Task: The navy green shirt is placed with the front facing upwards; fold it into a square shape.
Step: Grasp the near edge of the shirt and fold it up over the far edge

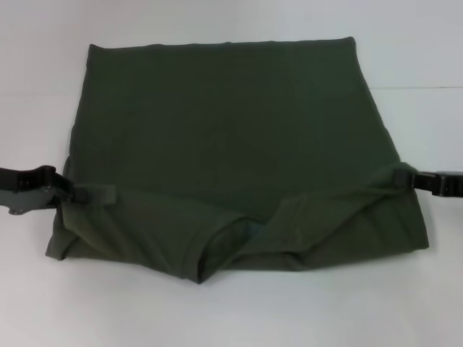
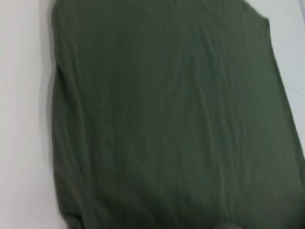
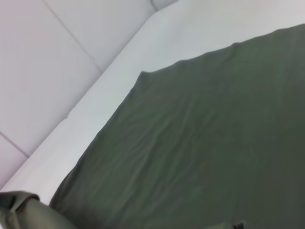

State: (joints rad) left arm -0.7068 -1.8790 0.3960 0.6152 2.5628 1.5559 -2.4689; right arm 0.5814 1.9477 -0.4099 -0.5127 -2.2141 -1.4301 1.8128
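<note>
Shirt's far part lies flat on the white surface [image 1: 231, 311]; left pincer [image 1: 81, 194] and right pincer [image 1: 396, 178] each pinch a near-edge side, presumably to fold it evenly.

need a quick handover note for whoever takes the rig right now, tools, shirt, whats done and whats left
Left tool: at the left edge of the dark olive-green cotton shirt, shut on cloth.
Right tool: at the shirt's right edge, shut on cloth.
Shirt: on the white table, far part flat, near part bunched between the tools; no print showing.
Done: partly folded into a rough rectangle.
Left: lay the near fold flat, square it up, release.
</note>
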